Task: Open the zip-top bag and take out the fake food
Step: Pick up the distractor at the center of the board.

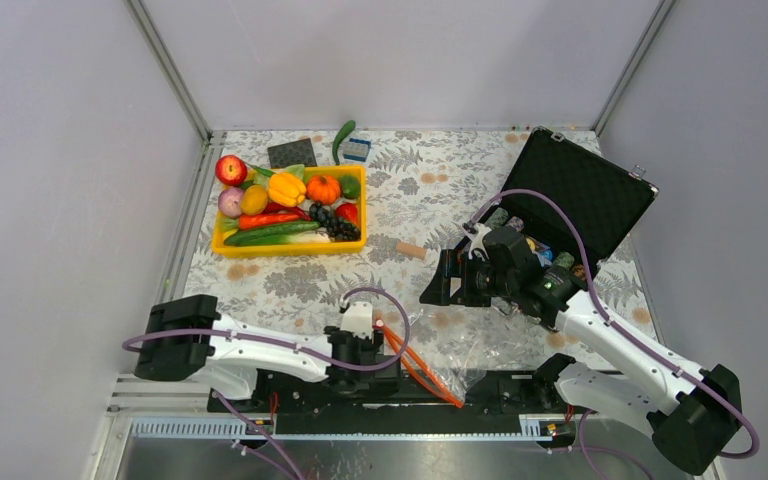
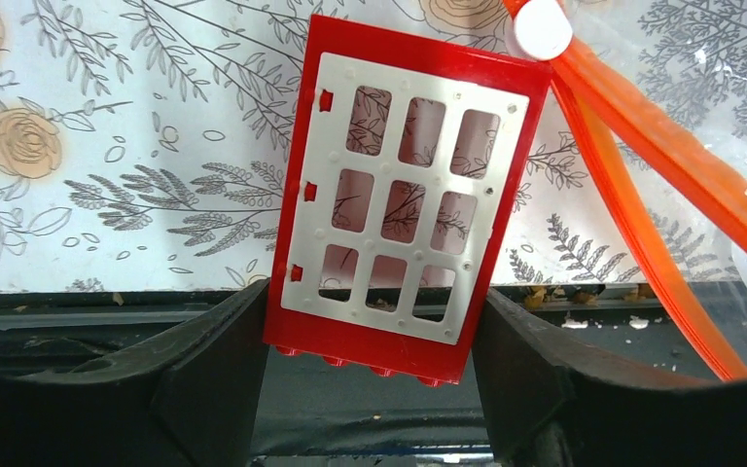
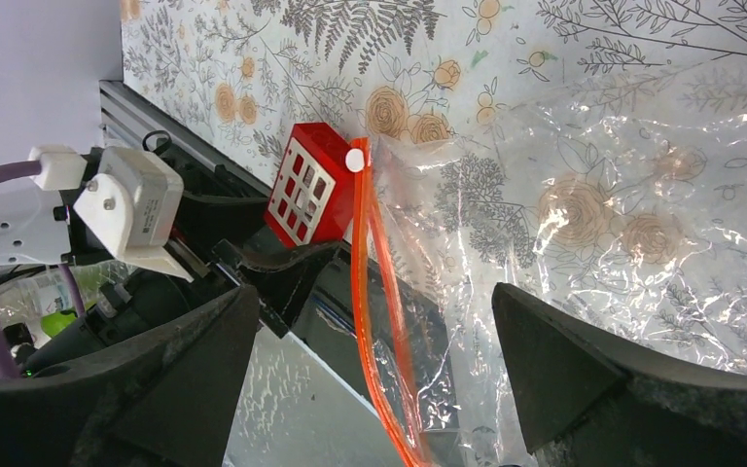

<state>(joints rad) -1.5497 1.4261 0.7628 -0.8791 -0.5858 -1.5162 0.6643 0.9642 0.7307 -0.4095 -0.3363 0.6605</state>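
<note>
The clear zip-top bag [image 1: 490, 340] lies flat at the near table edge, with its orange zip strip [image 1: 415, 365] and white slider [image 2: 540, 24] at its left. I see no food inside it [image 3: 593, 195]. My left gripper [image 1: 365, 335] is shut on a red toy window frame with a white grille [image 2: 399, 195], beside the zip strip [image 2: 661, 175]. My right gripper [image 1: 445, 283] is open and empty, above the bag. The zip strip [image 3: 374, 321] shows between its jaws. The fake food, red apple [image 1: 230, 169], yellow pepper [image 1: 286, 187] and pumpkin [image 1: 323, 188], lies in the yellow tray [image 1: 290, 246].
An open black hard case [image 1: 580, 190] stands at the back right with small items inside. A dark pad [image 1: 291, 153], a green cucumber [image 1: 342, 138] and a small box [image 1: 358, 150] sit behind the tray. A cork [image 1: 411, 250] lies mid-table. Black rail [image 1: 410, 390] runs along the near edge.
</note>
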